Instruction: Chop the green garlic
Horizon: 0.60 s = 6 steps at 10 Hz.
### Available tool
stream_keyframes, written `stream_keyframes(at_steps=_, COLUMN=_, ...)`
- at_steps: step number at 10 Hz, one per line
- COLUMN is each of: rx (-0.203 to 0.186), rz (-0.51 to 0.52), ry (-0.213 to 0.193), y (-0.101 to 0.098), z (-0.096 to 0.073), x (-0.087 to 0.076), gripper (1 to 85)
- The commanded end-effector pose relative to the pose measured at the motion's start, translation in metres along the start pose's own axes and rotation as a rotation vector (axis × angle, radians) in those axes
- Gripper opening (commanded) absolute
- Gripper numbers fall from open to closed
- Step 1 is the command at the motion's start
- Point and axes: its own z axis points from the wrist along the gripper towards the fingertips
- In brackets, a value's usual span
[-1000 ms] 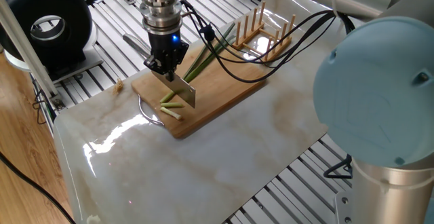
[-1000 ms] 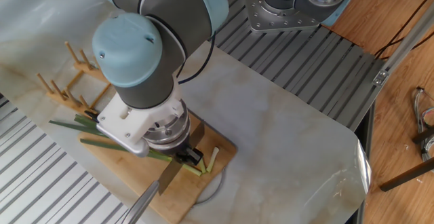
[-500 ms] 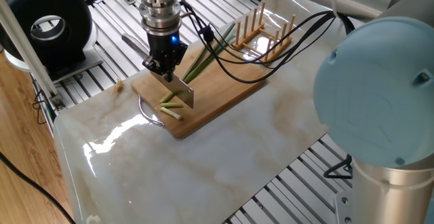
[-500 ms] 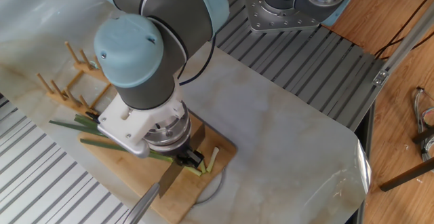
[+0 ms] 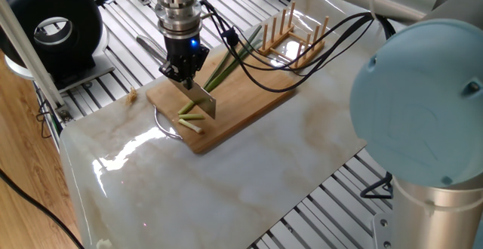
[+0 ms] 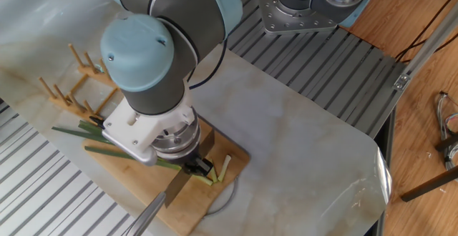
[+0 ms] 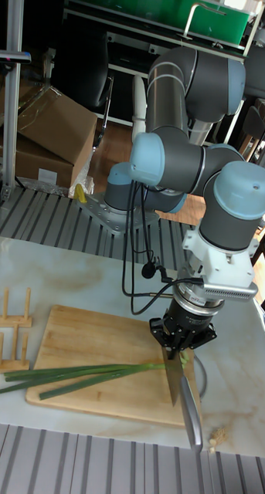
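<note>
Compared with a second ago, your knife (image 5: pixel 202 100) has crept only slightly: the blade sits almost where it was in both fixed views, so you are likely between strokes rather than mid-cut. The gripper (image 5: pixel 181 74) is clamped on the back of the knife's blade, blade pointing down over the cutting board (image 5: pixel 249 102). The green garlic (image 7: pixel 86 375) lies lengthwise on the board, its pale end under the blade and its dark leaves trailing toward the wooden peg rack (image 5: pixel 293 36). A few short cut pieces (image 5: pixel 191 115) lie just beside the blade at the board's near end, so chopping is under way with most of the stalk left. The black cables (image 5: pixel 256 59) hang from the arm, clear of the leaves; watch they don't snag.
</note>
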Motion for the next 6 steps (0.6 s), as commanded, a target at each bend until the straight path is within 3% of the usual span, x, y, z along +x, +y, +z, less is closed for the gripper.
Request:
stream_keyframes(at_steps=1, rx=0.001, rz=0.009, ry=0.0, y=0.0005, z=0.0031, x=-0.0001, gripper=1.3)
stream_keyframes(at_steps=6, rx=0.014, rz=0.014, ry=0.007, y=-0.0006, z=-0.0025, x=0.0027, gripper=1.3)
